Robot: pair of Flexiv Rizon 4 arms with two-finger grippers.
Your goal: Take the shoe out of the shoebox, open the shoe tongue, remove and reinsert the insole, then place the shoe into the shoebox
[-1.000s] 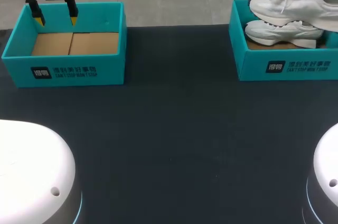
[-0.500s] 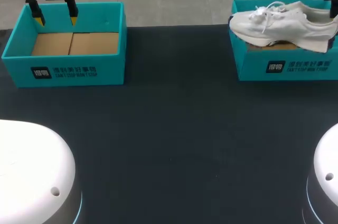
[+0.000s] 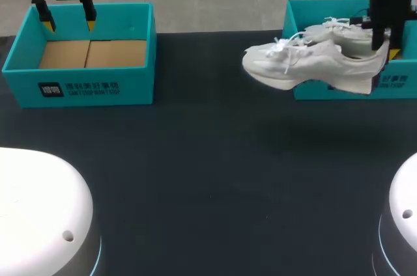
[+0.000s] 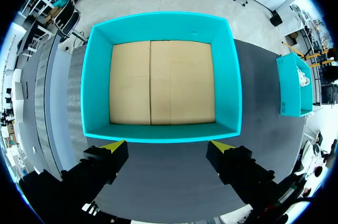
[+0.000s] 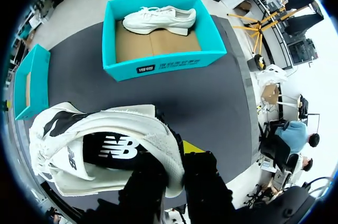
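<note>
A white shoe [image 3: 306,68] hangs in the air over the table, just in front of the right teal shoebox [image 3: 399,84], toe pointing left. My right gripper [image 3: 381,48] is shut on its heel collar. In the right wrist view the shoe [image 5: 105,139] fills the space under the right gripper [image 5: 175,156], one finger inside the collar and one outside. A second white shoe [image 3: 345,35] lies in that box, also seen as the shoe [image 5: 158,19] in the box [image 5: 163,63]. My left gripper [image 3: 69,25] hovers open over the left shoebox.
The left teal shoebox [image 3: 85,87] at the back left holds only its cardboard floor; the left gripper [image 4: 166,147] hangs above its near wall [image 4: 158,133]. The dark table [image 3: 208,172] stretches between the two boxes.
My right arm has lifted the shoe out of the right box and carried it left and forward over the table. The left arm has not moved.
</note>
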